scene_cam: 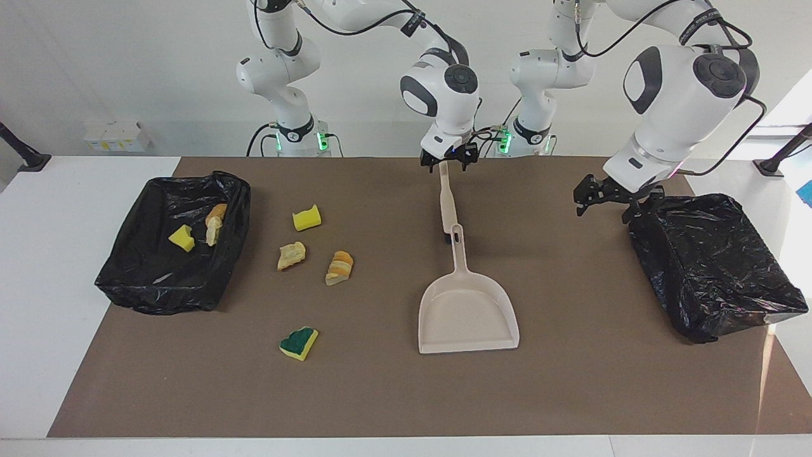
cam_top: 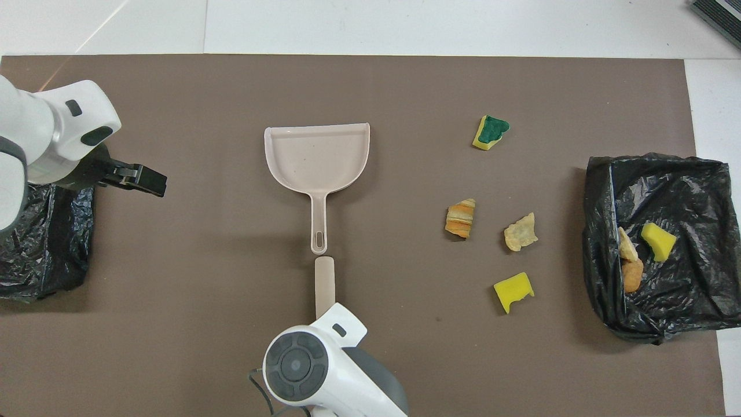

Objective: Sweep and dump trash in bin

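Note:
Loose trash lies on the brown mat: a yellow sponge chunk (scene_cam: pixel 306 218), two bread pieces (scene_cam: pixel 291 256) (scene_cam: pixel 339 267) and a green-and-yellow sponge piece (scene_cam: pixel 299 343). The black-lined bin (scene_cam: pixel 127 279) at the right arm's end holds another yellow chunk (scene_cam: pixel 181 237) and bread (scene_cam: pixel 215 223). A beige dustpan (scene_cam: pixel 467 314) lies mid-mat. The brush's beige handle (scene_cam: pixel 446 197) runs from it toward the robots. My right gripper (scene_cam: pixel 448 166) is open, its fingers above the handle's end. My left gripper (scene_cam: pixel 602 208) hangs open and holds nothing.
A second black-lined bin (scene_cam: pixel 710 266) stands at the left arm's end, with the left gripper at its side nearest the dustpan. The mat's edge (scene_cam: pixel 380 435) runs farthest from the robots, with white table around it.

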`<state>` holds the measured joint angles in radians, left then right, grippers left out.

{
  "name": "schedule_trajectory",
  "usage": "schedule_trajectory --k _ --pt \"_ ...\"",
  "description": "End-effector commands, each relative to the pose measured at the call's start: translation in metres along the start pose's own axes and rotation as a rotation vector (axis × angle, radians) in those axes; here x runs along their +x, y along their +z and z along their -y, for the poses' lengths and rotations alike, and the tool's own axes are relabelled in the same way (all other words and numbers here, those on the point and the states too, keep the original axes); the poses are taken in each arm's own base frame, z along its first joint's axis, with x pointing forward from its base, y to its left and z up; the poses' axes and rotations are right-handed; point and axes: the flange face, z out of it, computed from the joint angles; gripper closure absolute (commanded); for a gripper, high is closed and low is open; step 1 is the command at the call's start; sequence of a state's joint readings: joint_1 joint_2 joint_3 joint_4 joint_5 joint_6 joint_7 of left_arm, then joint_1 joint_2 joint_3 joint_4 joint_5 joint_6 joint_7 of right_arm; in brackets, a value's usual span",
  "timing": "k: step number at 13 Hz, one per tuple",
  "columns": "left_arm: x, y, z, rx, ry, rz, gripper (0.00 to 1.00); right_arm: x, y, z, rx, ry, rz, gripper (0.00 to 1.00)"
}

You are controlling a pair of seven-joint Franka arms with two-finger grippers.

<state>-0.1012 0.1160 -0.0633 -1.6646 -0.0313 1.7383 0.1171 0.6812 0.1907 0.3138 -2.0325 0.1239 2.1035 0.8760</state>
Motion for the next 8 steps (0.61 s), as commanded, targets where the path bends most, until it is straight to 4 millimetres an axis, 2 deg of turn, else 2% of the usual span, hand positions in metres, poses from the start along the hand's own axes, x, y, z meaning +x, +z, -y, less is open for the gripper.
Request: schedule_trajectory --k 1,2,4,5,6,8 --pt "0.028 0.028 -0.034 0.000 0.012 -0.021 0.00 -0.029 0.015 -0.019 -0.011 0.012 -0.009 0.01" --pt "0.039 0.041 -0.048 0.002 -0.017 -0.051 0.00 -0.032 0.017 -0.023 -0.009 0.012 -0.015 0.02" --pt "0.056 0.076 -0.089 -0.001 -0.017 -0.068 0.00 -0.031 0.017 -0.022 -0.006 0.013 -0.018 0.03" --pt "0.055 0.084 -0.102 -0.001 -0.025 -0.063 0.00 -0.028 0.019 -0.023 -0.004 0.011 -0.017 0.09" --pt "0.049 0.099 -0.131 0.001 0.001 -0.043 0.00 -0.022 0.019 -0.022 0.016 0.016 -0.030 0.16" --pt "0.042 0.123 -0.164 0.000 0.012 -0.054 0.00 -0.014 0.018 -0.018 0.051 0.019 -0.054 0.26"
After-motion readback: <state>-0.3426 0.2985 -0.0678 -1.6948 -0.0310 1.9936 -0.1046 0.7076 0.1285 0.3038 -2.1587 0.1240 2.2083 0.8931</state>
